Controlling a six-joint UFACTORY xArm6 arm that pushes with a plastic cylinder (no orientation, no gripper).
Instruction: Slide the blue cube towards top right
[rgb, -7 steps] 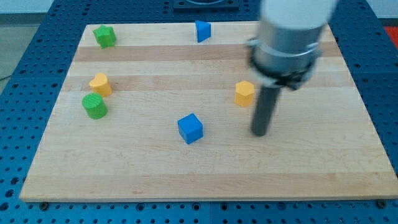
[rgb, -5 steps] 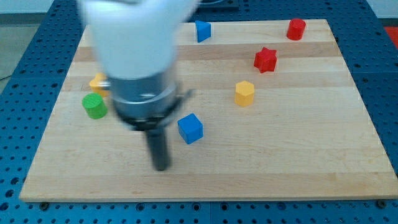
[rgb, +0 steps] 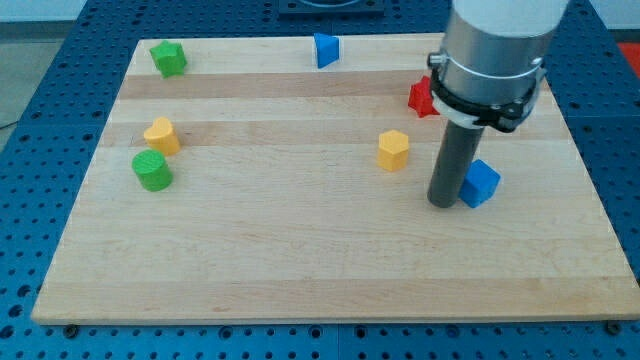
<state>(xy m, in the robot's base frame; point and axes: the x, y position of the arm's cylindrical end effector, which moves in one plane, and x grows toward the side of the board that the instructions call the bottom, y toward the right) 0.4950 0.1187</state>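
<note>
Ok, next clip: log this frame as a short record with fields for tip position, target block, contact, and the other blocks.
tip: my tip rests on the wooden board, right of centre
target: blue cube, just to the view's right of the tip
contact: appears touching, cannot confirm
nearby: yellow block to the view's upper left of the tip; red block partly hidden behind the arm
far blocks: blue block, green block, yellow block, green cylinder

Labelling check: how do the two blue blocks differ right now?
The blue cube lies at the view's right, touching my tip on its left side; the blue triangular block sits alone near the view's top edge. The cube looks larger and boxy; the other is wedge-shaped. Both are the same blue.
</note>
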